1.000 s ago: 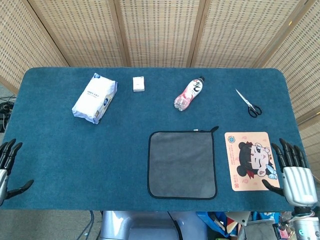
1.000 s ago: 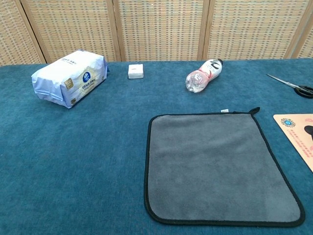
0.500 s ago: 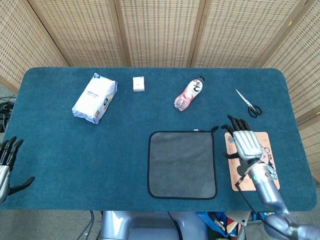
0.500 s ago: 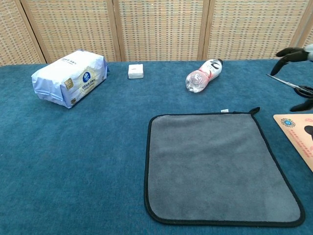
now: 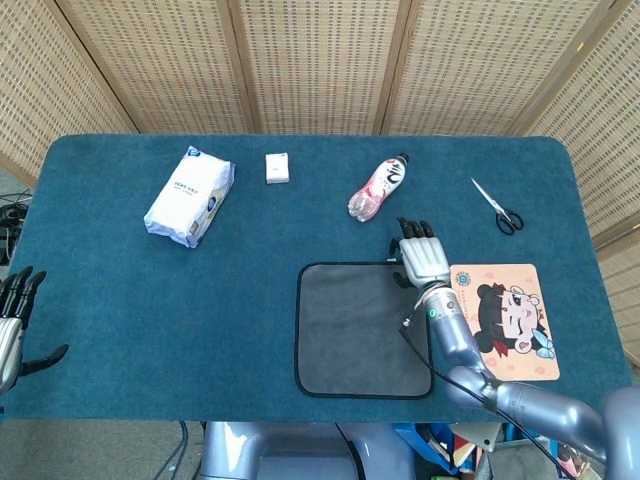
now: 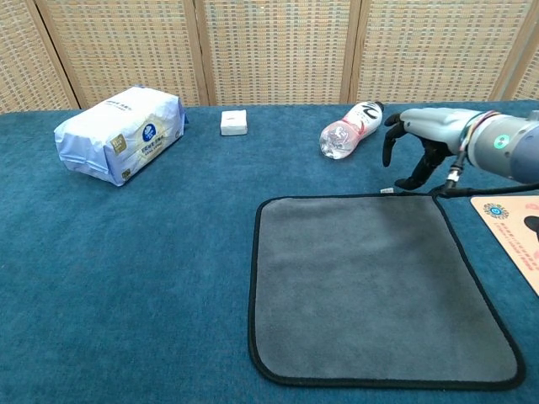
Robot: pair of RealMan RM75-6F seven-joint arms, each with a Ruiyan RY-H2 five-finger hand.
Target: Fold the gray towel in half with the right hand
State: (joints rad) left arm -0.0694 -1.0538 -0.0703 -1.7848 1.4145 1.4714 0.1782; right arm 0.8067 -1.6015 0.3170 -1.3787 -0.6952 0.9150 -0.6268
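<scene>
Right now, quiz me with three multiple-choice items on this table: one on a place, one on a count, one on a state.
1. Where is the right hand?
A. over the towel's far right corner
B. on the tissue pack
C. at the scissors

2. How many bottles are on the table?
A. none
B. one
C. three

3. What state is the towel in?
A. folded in half
B. rolled up
C. spread flat

Answers:
1. A: both views show the hand at that corner, near the towel's loop.
2. B: a single bottle lies on its side beyond the towel.
3. C: its whole black-edged square shows, with no fold.
</scene>
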